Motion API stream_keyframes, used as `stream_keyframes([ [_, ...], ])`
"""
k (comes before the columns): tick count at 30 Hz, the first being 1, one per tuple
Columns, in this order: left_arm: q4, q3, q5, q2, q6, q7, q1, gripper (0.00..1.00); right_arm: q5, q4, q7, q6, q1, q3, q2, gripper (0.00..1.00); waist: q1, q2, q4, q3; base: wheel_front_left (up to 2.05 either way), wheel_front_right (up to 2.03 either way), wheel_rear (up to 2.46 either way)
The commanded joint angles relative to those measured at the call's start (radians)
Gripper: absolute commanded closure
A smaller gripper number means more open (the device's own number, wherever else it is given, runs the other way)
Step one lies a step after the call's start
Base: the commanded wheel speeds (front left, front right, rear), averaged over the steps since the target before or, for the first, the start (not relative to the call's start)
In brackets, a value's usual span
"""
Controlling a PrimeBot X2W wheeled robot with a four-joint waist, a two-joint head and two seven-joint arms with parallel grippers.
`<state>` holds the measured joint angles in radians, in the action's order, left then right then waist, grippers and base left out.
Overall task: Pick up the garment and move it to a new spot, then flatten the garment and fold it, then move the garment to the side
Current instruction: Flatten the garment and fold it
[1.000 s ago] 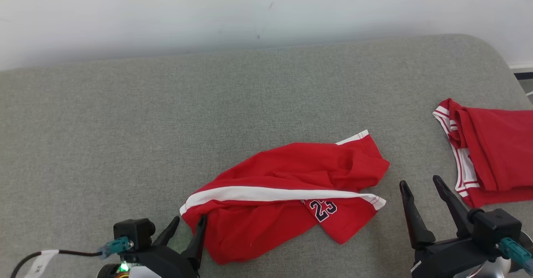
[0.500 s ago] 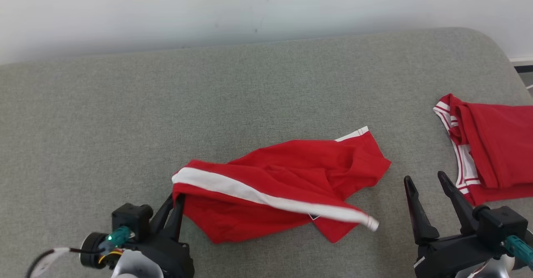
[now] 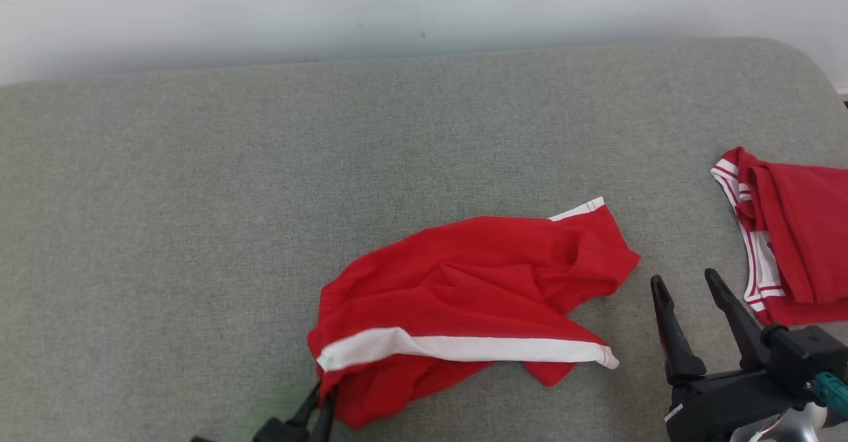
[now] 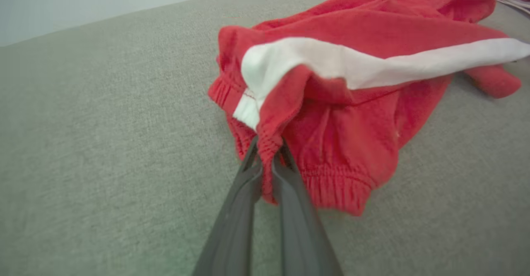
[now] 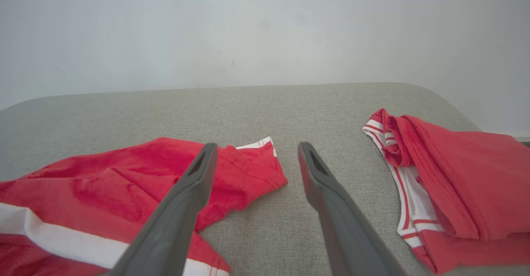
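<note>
The red garment [image 3: 477,283], crossed by a white stripe, is lying crumpled near the front middle of the grey fabric-covered worktop [image 3: 199,197]. The left gripper [image 4: 268,145] is pinching the elastic hem at the garment's near-left corner, its fingers pressed together on the cloth. The right gripper [image 3: 684,276] is hovering just beside the garment's right end, fingers spread and holding nothing. A second red garment [image 3: 795,230], folded, is resting at the worktop's right edge.

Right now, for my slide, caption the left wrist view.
Left hand pinches waistband of red shorts on grey worktop.
</note>
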<state>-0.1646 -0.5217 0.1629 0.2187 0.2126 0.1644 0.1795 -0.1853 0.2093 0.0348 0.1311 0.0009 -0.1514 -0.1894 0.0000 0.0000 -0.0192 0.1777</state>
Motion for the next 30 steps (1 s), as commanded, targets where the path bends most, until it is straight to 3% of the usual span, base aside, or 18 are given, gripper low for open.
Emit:
stream_keyframes([
  [1,-0.030,0.001,0.017,-0.014,0.004,0.017,-0.016,1.00,-0.009,0.004,-0.001,-0.001,-0.004,0.008,0.000,0.00,0.0000,0.0000,0.007,0.003,0.00,0.00,0.00],
  [2,-0.030,0.001,0.017,-0.014,0.004,0.017,-0.016,1.00,-0.009,0.004,-0.001,-0.001,-0.004,0.008,0.000,0.00,0.0000,0.0000,0.007,0.003,0.00,0.00,0.00],
  [3,-0.048,0.006,0.031,-0.025,0.006,0.025,-0.020,0.83,-0.010,0.004,0.000,-0.001,-0.003,0.011,0.000,0.00,0.0000,0.0000,0.009,0.003,0.00,0.00,0.00],
  [4,-0.060,0.011,0.036,-0.030,0.010,0.031,-0.020,0.31,-0.011,0.005,0.002,-0.001,-0.002,0.013,0.001,0.00,0.0000,0.0000,0.011,0.002,0.00,0.00,0.00],
  [5,-0.069,0.018,0.049,-0.038,0.009,0.039,-0.018,0.00,-0.011,0.006,0.004,-0.001,-0.001,0.019,0.001,0.00,0.0000,0.0000,0.012,0.001,0.00,0.00,0.00],
  [10,-0.075,0.067,0.085,-0.045,0.038,0.068,-0.035,0.00,-0.003,0.015,0.008,-0.001,0.010,0.047,0.007,0.00,0.0000,0.0000,0.016,-0.014,0.00,0.00,0.00],
  [18,-0.006,0.136,0.142,-0.008,0.060,0.063,-0.093,0.00,0.006,0.029,0.017,-0.001,0.033,0.084,0.014,0.00,0.0000,0.0000,0.026,-0.041,0.00,0.00,0.00],
  [30,0.267,0.260,0.212,0.064,0.075,0.054,-0.099,0.00,0.023,0.055,0.004,-0.001,0.030,0.117,0.042,0.00,0.0000,0.0000,0.040,-0.060,0.00,0.00,0.00],
])
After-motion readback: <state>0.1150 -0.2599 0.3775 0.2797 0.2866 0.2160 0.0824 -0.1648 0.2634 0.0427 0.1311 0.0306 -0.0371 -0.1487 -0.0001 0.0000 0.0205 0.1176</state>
